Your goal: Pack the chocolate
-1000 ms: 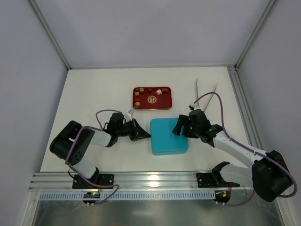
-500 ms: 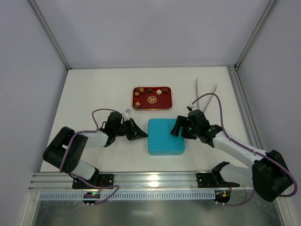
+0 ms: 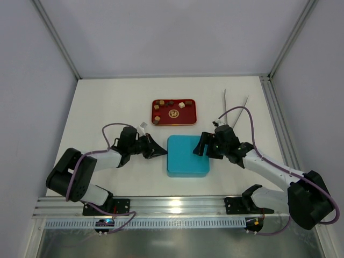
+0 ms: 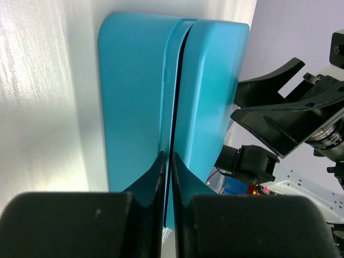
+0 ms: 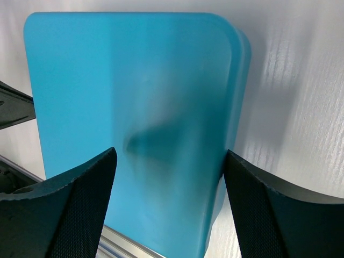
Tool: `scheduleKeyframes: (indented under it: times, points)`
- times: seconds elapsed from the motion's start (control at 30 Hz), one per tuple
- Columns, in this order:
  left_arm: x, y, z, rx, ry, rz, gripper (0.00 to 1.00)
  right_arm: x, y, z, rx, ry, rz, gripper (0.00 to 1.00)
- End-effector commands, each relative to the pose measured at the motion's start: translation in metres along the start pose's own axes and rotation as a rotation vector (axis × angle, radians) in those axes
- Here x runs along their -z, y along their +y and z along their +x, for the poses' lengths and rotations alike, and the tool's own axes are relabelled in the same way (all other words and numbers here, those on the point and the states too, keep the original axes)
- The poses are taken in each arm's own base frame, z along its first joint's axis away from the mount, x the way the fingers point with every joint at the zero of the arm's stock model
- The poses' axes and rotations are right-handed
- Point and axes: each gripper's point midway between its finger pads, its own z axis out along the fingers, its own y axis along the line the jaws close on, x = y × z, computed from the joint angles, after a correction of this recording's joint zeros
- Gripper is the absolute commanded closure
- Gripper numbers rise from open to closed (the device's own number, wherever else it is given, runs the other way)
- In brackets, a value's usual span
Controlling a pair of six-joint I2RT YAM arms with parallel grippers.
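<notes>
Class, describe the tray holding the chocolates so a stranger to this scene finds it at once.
On the white table, look beyond the turquoise plastic box, toward the far side. There lies a shallow red rectangular tray, the only red thing, with a round gold-and-white emblem at its centre and small brown chocolates around it.

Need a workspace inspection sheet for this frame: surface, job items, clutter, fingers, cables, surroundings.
Surface: white table.
Job's things: chocolate loose on the red tray, far side; blue box closed, between the arms.
Clutter: thin metal tongs, right of the tray.
Grippers: left gripper fingers shut, tips at the box's lid seam; right gripper open, fingers spread over the opposite edge.
Cables: purple cable looped on each arm.
Surroundings: grey walls; metal rail at the near edge.
</notes>
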Motion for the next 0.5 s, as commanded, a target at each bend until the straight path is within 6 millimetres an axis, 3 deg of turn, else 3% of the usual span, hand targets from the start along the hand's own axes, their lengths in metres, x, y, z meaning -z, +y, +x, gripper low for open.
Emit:
scheduleKeyframes:
  times: [0.0,0.23,0.47]
  points:
    - [0.005,-0.005,-0.007,-0.008,-0.029,0.011,0.96,0.002,0.024,-0.018,0.0,-0.05,-0.085,0.2]
    - [0.007,0.008,-0.007,0.012,-0.044,-0.011,1.0,0.003,0.026,-0.019,0.001,-0.052,-0.09,0.2]
    - [0.009,0.006,-0.011,0.004,-0.063,0.012,1.0,0.002,0.024,-0.017,-0.001,-0.05,-0.089,0.2]
